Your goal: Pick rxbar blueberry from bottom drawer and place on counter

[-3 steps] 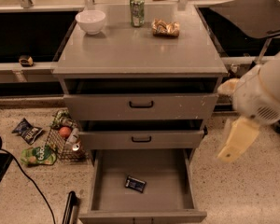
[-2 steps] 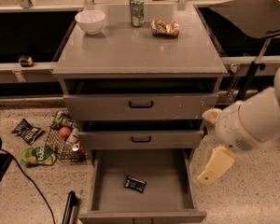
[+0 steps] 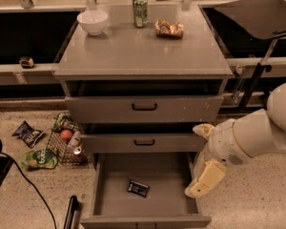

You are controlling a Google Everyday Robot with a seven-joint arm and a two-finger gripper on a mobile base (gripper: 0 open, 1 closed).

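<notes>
1. The gripper (image 3: 200, 185) hangs at the right side of the open bottom drawer (image 3: 133, 168), approx. over its right wall and pointing down-left. I see nothing held in it. It is wide open.
2. The rxbar blueberry (image 3: 138, 188) lies flat on the drawer floor, near the middle, a bit toward the front and well apart from the gripper.
3. Risk: the gripper is very near the right wall, so a straight descent may hit the wall or the drawer above.
4. Risk: the bar is thin and flat, so a shallow grasp may only push it along the floor, w/o lifting it.
5. Risk: the counter (image 3: 143, 51) has a bowl (image 3: 92, 21), a can (image 3: 140, 11) and a snack bag (image 3: 169, 28) at the back, so placing nearer the front seems safer.
6. The bar's long axis runs mostly left-right, a little turned: the left end is toward the back, the right end toward the front.
</notes>
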